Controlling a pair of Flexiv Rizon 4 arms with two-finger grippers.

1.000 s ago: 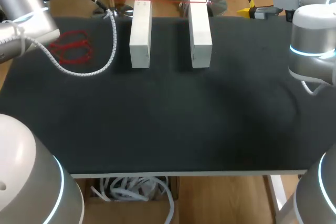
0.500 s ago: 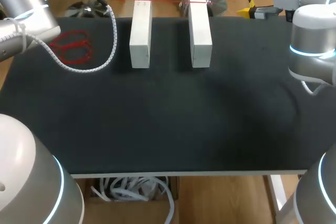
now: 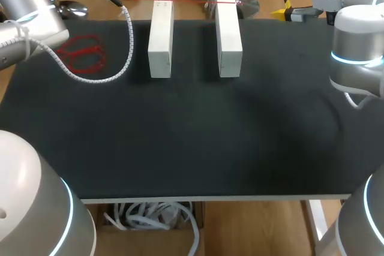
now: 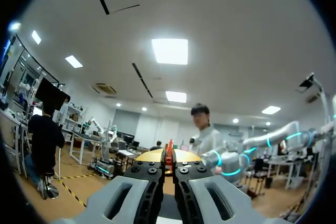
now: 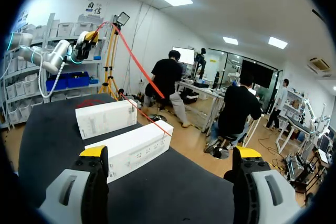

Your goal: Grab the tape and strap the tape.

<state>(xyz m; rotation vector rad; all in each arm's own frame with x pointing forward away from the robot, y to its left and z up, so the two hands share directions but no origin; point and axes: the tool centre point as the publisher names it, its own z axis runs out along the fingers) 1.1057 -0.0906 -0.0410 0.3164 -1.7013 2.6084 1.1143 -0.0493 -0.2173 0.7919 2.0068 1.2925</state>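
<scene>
Tape [image 3: 192, 0], thin and red, drawn in a straight line across the far ends of two long white rectangular boxes. Left box [image 3: 160, 37] and right box [image 3: 228, 34] side by side, apart, lying flat by the far edge of the black-topped table [image 3: 192, 142]. Past the left box, tape running on toward the left arm at the far left corner.

Left gripper [image 4: 169, 165]: fingers pressed close together, pinching the tape [image 4: 169, 153] edge-on between them.

Right gripper [image 5: 170, 153]: spread wide, holding nothing, near the table's far right corner, facing the ends of both boxes.

Loose heap of red tape on the left part of the table, well apart from the boxes. White coiled cable [image 3: 128, 46] hanging from the left arm, draped in a loop over the table between that heap and left box.
</scene>
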